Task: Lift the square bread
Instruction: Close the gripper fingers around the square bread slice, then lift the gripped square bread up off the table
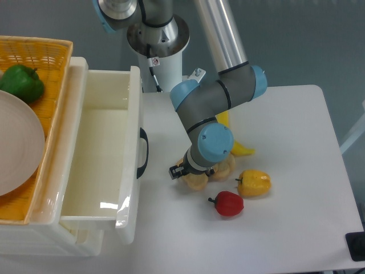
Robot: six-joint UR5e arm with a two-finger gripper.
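A: Item one, fixed camera view: the gripper [183, 172]. How is it being recorded?

B: It is being shown low over the table [285, 125], under the blue wrist joint, with a dark fingertip being seen at the left. How far the jaws are standing apart cannot be told, since most of the gripper is being hidden by the wrist. It is being seen right at the tan bread pieces; whether anything is being clamped cannot be told.

A: Item two, the square bread [195, 181]?

B: A pale tan piece is being shown directly beneath the gripper, lying on the table, its upper part being covered by the wrist. Its outline is being hidden too much for the shape to be confirmed. A second tan piece, the bread roll [223, 169], is being seen touching it on the right, also half under the wrist.

A: Neighbouring items?

B: The yellow pepper [254, 182] is being listed just beside the roll, to the right. The red pepper [228, 203] is being listed near both, toward the front edge. A yellow banana [240, 149] is being partly shown behind the wrist.

A: Left side?

B: A white open drawer [100, 154] with a dark handle [143, 153] is being shown near the gripper. On top of the unit, a yellow basket [40, 51] is being seen holding a green pepper [21, 83] and a pale plate [17, 149].
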